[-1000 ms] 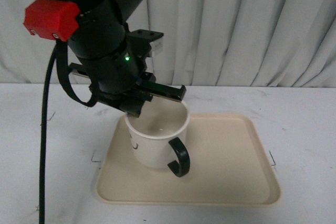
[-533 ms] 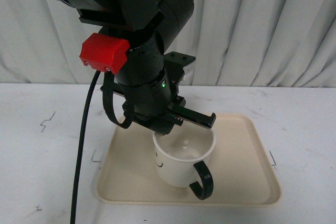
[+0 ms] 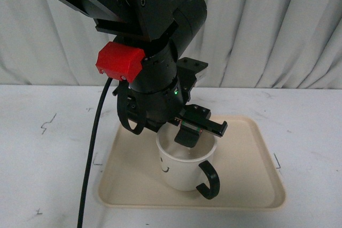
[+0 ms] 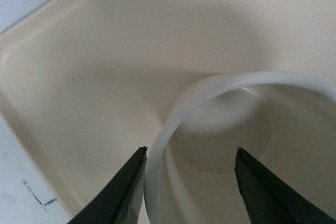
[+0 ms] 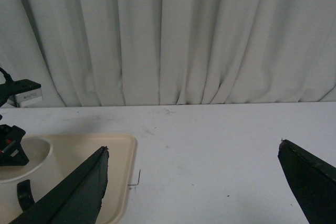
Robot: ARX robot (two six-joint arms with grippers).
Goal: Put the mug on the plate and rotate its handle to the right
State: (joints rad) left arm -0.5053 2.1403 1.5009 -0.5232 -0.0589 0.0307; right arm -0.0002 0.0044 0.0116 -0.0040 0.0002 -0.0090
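Front view: I see the mug (image 3: 184,169), cream-white, tapered and smooth, standing upright on the plate (image 3: 251,185), slightly left of its centre. The plate is a flat beige rectangle with rounded corners and a low rim, and it lies on the white table (image 3: 43,153). The handle (image 3: 209,180), a glossy black loop, points right and toward the camera. Part of a black smiley shows on the mug's side. The left gripper (image 3: 184,133) dips one black finger into the mug; that is all the mug holds.

Left wrist view: the left gripper (image 4: 190,153) has its jaws apart, straddling the mug's thin rounded rim. One finger is outside, just beside the wall, and the other is inside over the shiny bare bottom. I see no clamping.

Right wrist view: the right gripper (image 5: 192,146) is spread wide with nothing between its jaws, over the bare table. The plate, the mug and the handle sit well off to one side. A pleated pale curtain (image 5: 184,35) hangs behind.
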